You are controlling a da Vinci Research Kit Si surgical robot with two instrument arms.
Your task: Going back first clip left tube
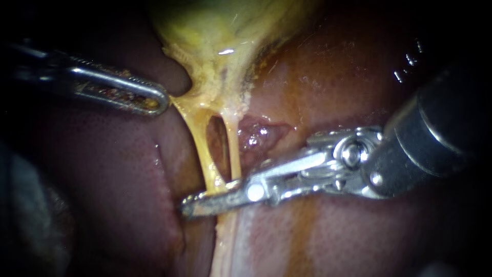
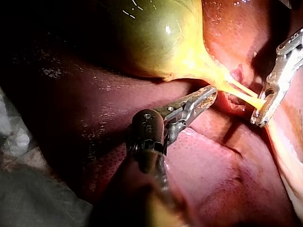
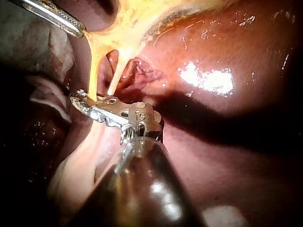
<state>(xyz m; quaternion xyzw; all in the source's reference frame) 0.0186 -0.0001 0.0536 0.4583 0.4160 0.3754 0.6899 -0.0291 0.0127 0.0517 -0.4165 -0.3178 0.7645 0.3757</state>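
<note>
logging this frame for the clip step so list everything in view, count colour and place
gallbladder: one, yellow-green, above the tubes
liver: one, red-brown, under and around everything else
left tube: one, yellow, from the gallbladder's neck down to the right instrument's tip
right tube: one, pale yellow, beside the left tube with a gap between them
raw patch: one, pink-red, on the liver beside the right tube
left instrument: one, grey metal, jaws shut on the gallbladder's edge
right instrument: one, silver, tip lying across the tubes' lower ends
</note>
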